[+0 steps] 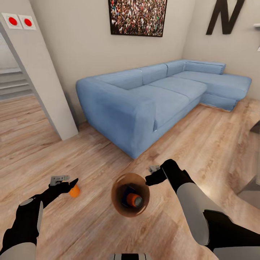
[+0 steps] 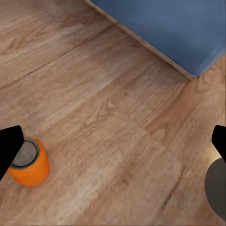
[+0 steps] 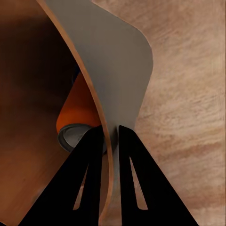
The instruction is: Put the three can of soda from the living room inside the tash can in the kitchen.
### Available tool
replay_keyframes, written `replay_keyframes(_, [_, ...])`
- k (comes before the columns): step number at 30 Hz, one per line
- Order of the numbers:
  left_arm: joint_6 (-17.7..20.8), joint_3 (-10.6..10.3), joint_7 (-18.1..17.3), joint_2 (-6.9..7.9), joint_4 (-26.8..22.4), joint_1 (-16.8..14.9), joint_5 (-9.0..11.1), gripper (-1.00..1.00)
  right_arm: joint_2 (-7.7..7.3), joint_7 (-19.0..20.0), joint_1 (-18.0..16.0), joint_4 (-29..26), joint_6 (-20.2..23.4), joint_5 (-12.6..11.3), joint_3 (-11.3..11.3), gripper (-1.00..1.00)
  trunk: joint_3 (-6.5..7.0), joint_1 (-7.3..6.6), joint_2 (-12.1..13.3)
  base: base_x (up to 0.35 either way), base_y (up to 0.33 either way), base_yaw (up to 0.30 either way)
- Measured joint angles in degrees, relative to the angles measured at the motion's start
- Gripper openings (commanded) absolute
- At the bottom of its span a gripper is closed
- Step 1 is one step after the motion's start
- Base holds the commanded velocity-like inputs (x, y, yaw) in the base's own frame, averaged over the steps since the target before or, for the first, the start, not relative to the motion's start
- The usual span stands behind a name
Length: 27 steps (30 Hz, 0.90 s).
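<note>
Between the right gripper's [image 3: 109, 136] closed fingers sits the tash can's [image 1: 117, 202] rim, one orange can [image 1: 134, 199] and a dark one inside. Beside the left gripper [image 1: 70, 185], spread wide, stands the last orange can [image 2: 30, 162], ungrasped. Kitchen delivery remains, judging by the sofa [image 1: 144, 97] beyond.

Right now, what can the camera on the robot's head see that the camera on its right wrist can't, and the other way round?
Only the head view takes in the blue sofa, the framed picture on the wall, the left gripper beside a loose orange can, and the bin's whole round mouth. Only the right wrist view shows, up close, the right gripper with its fingers either side of the bin's thin rim. Both show the brown bin, an orange can inside it, and the wooden floor.
</note>
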Motion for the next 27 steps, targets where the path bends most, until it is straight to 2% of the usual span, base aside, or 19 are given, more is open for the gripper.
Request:
replay_keyframes(3, [0.00, -0.02, 0.00, 0.00, 0.00, 0.00, -0.02, 1.00, 0.11, -0.04, 0.00, 0.00, -0.26, 0.64, 0.06, -1.00, 0.00, 0.00, 0.00, 0.235, 0.232, 0.000])
replay_keyframes(7, [0.00, -0.02, 0.00, 0.00, 0.00, 0.00, -0.07, 1.00, 0.20, 0.02, 0.00, 0.10, 0.07, -0.09, 0.00, -1.00, 0.00, 0.00, 0.00, 0.221, 0.229, 0.000])
replay_keyframes(11, [0.00, -0.03, 0.00, 0.00, 0.06, 0.00, -0.08, 1.00, 0.28, -0.01, 0.06, 0.15, -0.09, 0.24, 0.02, -1.00, 0.00, 0.00, 0.00, 0.181, 0.155, 0.000])
replay_keyframes(27, [0.00, -0.05, 0.00, 0.00, 0.09, 0.00, -0.16, 1.00, 0.73, -0.01, 0.08, 0.30, 0.10, 0.22, 0.03, -1.00, 0.00, 0.00, 0.00, 0.067, 0.035, 0.000])
